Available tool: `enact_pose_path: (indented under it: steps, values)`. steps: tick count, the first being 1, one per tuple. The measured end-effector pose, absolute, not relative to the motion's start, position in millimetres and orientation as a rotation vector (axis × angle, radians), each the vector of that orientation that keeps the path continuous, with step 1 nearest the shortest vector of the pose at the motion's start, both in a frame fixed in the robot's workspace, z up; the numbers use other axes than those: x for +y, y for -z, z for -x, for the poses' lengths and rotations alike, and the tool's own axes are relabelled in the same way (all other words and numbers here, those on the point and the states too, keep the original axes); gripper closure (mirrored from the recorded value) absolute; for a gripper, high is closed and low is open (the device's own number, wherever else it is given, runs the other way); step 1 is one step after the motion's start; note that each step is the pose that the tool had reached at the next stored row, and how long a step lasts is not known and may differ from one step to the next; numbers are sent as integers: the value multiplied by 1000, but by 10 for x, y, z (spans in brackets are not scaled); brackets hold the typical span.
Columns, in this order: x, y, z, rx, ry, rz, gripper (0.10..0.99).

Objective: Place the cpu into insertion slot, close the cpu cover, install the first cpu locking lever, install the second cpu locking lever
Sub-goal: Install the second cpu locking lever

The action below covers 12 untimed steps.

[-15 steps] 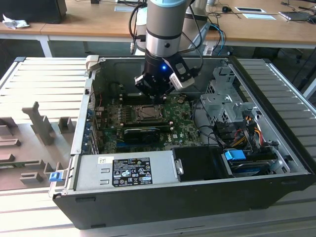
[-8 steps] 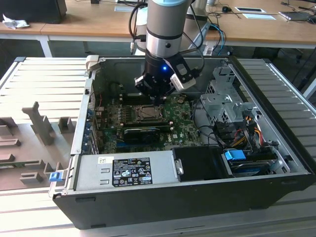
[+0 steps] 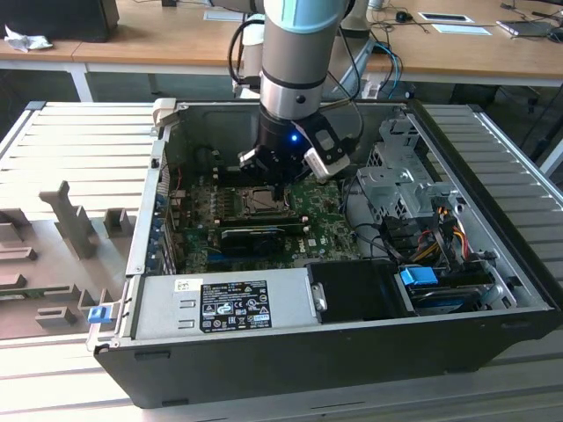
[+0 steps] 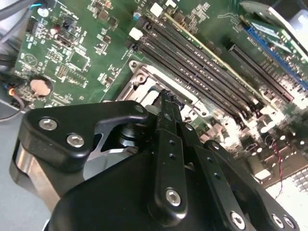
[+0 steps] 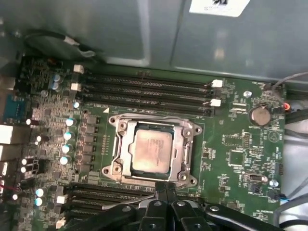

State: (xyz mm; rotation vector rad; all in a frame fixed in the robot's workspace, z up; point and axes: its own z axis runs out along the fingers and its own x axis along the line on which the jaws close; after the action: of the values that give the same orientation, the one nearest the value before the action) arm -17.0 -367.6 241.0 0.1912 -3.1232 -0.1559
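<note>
- In the exterior view an open computer case fills the lower and middle frame, with its nearest wall along the bottom edge.
- Just behind that wall, at lower centre, lies a grey power supply with a label on it. A black box sits to the exterior view's right of it.
- At lower right of the same view are a blue-topped drive and a bundle of coloured wires.
- The green motherboard lies flat on the case floor, at the frame's centre.
- The gripper hangs straight down from the arm, its tips at the near edge of the socket.
- In the first wrist view the two fingers are pressed together with no gap and hold nothing. They touch down at the socket's edge.
- The cpu lies flat in the socket at the centre of the first wrist view, with its dull silver top showing.
- The cpu cover is down over it, framing the chip through its square window.
- Whether the locking levers are latched I cannot tell.
- Beyond the socket, black memory slots run in parallel rows, and a coin battery sits at that view's right.
- Far back in the exterior view, a wooden desk crosses the top.
</note>
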Motion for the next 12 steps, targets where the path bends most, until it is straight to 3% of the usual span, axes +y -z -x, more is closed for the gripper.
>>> enact_pose_path:
  steps: [6,12]
  values:
    - [-3737,-2390,289,-3122,169,-198,980]
    - [-3842,-2355,467,-3121,238,-198,980]
